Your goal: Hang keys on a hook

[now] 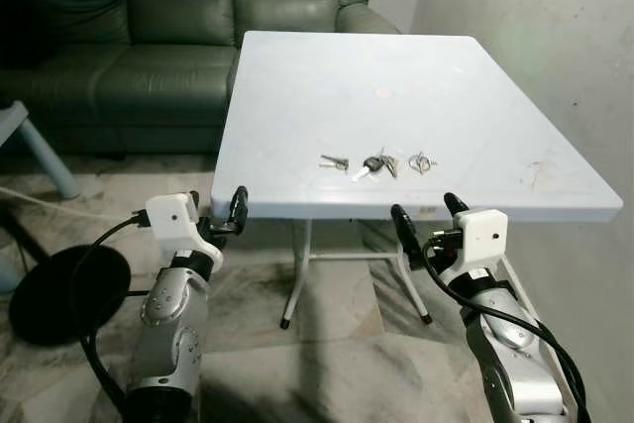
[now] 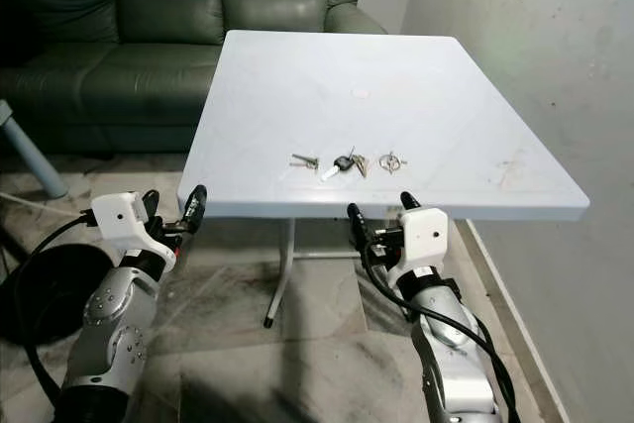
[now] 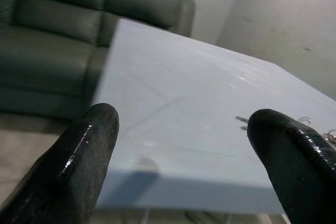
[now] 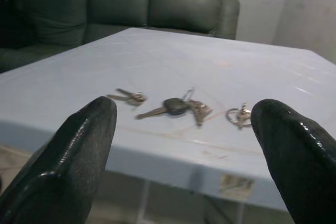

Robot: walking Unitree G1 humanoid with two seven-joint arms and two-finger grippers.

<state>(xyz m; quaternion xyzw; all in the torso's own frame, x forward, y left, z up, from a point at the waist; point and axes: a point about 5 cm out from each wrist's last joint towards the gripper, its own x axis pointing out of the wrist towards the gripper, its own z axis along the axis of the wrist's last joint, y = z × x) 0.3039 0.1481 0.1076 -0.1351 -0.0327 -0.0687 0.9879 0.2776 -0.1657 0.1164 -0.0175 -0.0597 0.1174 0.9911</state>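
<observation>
Right wrist view: three key sets lie in a row near the surface's (image 1: 297, 76) front edge: small keys (image 4: 127, 96), black-headed keys (image 4: 178, 107), ring keys (image 4: 237, 115).
Risk: flat keys on smooth plastic probably skate toward the front edge under a low pinch; a wide closing may rake in the neighbouring set.
Hook: none seen.
Right end effector (image 1: 429, 211): fingers wide apart, empty, just below the front edge.
Left end effector (image 1: 224, 207): fingers apart, empty, at the front-left corner.
</observation>
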